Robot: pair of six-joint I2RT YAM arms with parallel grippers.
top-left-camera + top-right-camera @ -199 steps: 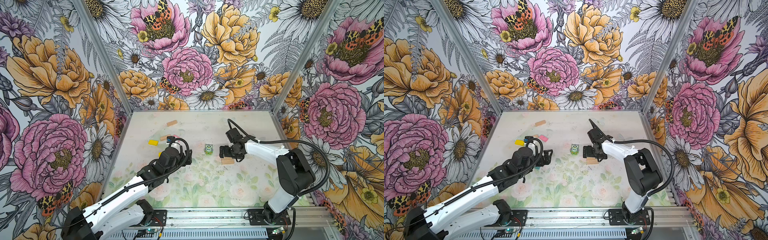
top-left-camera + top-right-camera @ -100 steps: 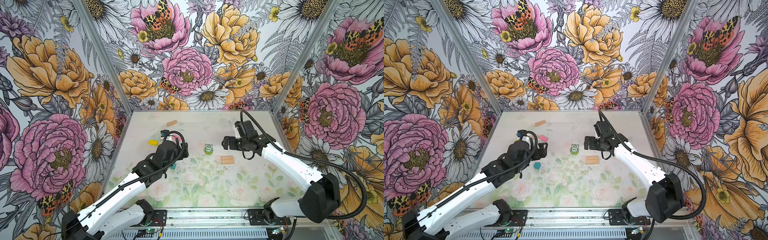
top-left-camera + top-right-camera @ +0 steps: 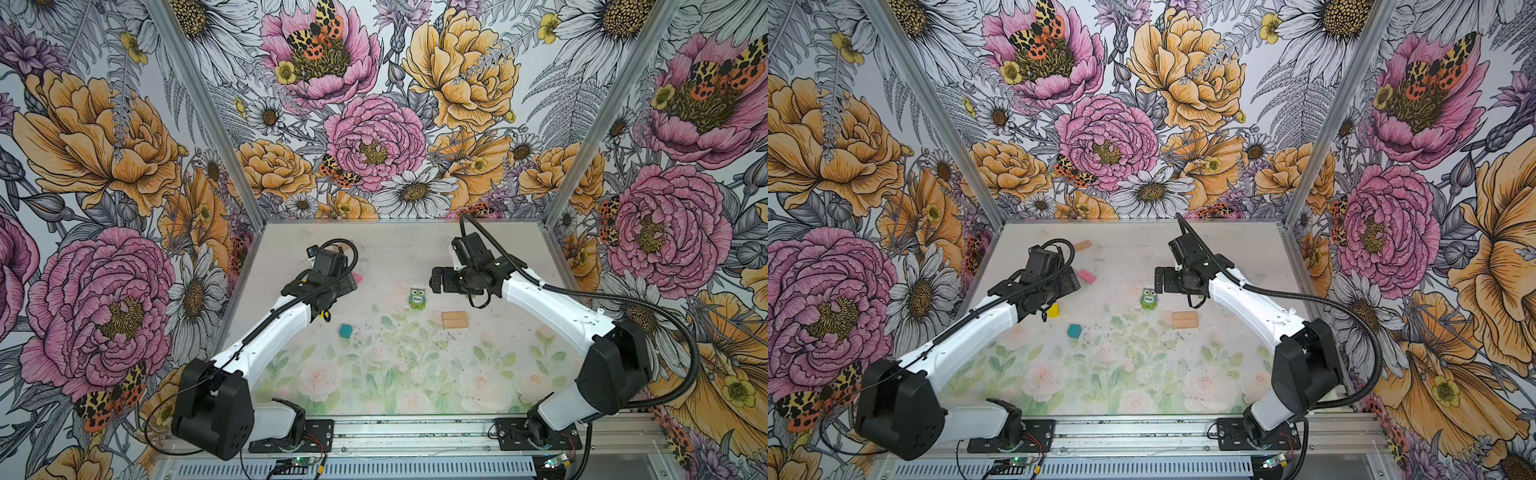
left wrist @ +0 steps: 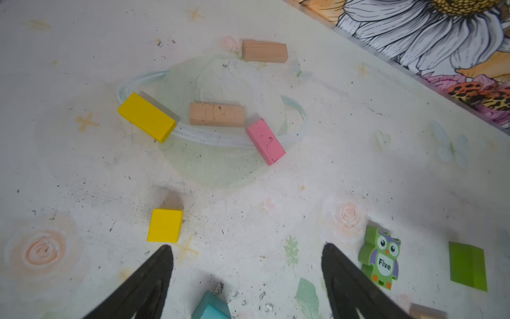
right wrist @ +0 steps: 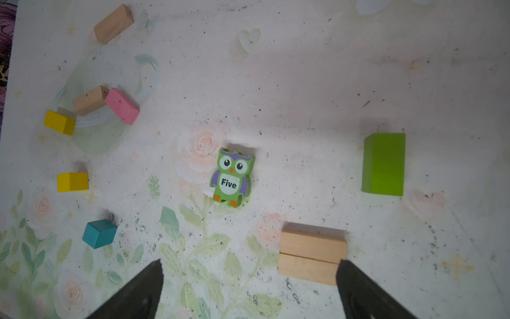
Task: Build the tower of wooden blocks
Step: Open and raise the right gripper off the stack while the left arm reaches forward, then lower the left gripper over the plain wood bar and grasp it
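Two tan bars (image 3: 454,319) lie side by side on the mat, touching; they also show in the right wrist view as the tan pair (image 5: 311,255). My right gripper (image 5: 249,262) hovers open and empty behind them, near the owl block (image 3: 417,298). My left gripper (image 4: 246,246) is open above the mat, holding nothing, with the teal cube (image 4: 212,306) on the mat below it. Ahead of it lie a yellow cube (image 4: 165,225), a yellow bar (image 4: 147,117), two single tan bars (image 4: 217,114), and a pink bar (image 4: 265,141). A lime-green bar (image 5: 383,164) lies apart.
Floral walls (image 3: 124,166) close the mat on three sides. The far tan bar (image 3: 1082,246) lies near the back wall. The arm bases stand on a metal rail (image 3: 415,432) along the front edge.
My right gripper has lifted off the tan pair and drawn back toward the rear. My left gripper has pulled away from the teal cube toward the back left, its jaws narrowing slightly.
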